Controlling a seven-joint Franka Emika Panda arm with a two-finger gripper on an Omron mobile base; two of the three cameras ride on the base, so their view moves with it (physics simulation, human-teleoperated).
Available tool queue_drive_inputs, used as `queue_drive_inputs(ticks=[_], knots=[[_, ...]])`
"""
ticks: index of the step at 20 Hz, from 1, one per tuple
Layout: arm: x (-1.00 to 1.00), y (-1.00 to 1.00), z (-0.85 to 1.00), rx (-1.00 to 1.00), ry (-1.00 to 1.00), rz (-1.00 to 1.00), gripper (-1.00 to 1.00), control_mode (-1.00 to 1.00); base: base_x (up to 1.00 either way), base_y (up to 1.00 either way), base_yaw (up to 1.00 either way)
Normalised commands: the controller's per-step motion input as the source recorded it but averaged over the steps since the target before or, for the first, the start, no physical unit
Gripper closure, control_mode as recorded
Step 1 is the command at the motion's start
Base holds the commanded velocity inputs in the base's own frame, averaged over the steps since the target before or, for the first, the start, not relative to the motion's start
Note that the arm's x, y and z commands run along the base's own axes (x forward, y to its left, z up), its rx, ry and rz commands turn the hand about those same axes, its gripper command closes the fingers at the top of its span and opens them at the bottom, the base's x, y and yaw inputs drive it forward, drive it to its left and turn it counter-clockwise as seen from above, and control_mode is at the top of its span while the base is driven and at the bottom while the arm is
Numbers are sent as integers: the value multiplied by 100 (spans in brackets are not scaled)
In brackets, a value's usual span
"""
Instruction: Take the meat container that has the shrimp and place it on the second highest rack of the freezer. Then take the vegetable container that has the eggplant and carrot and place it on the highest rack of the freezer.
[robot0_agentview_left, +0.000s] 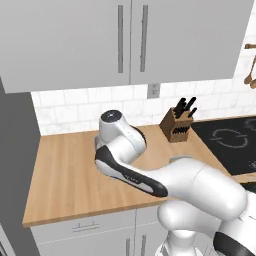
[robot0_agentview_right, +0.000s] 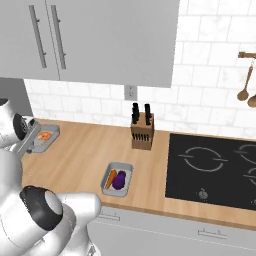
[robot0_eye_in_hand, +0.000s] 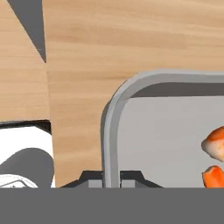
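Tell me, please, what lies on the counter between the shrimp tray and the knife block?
Nothing: in the right base view, bare wooden counter runs from the shrimp tray to the knife block.

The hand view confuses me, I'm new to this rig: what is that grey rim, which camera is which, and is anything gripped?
The machine is a white robot arm with a two-finger gripper, on a driving base. Two pictures come from cameras on that base, looking over the arm from its left and right. The third comes from a camera on the hand, looking along the fingers.

On the wooden counter lie a shallow grey tray with a curled orange-and-white shrimp, a second grey tray with a dark-purple eggplant and an orange carrot, and a wooden knife block, beside a black cooktop.

The grey rim is the wall of the shrimp tray. The dark fingertips sit on either side of it, closed on it.
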Motion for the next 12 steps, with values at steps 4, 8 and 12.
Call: queue_drive_inputs(ticks=[4,8,12], knots=[[-14,-100,39,0,-1,10,100,-100,0,0,0],[-13,-89,31,0,0,3,100,-100,0,0,0],[0,-74,25,-1,0,1,100,-100,0,0,0]])
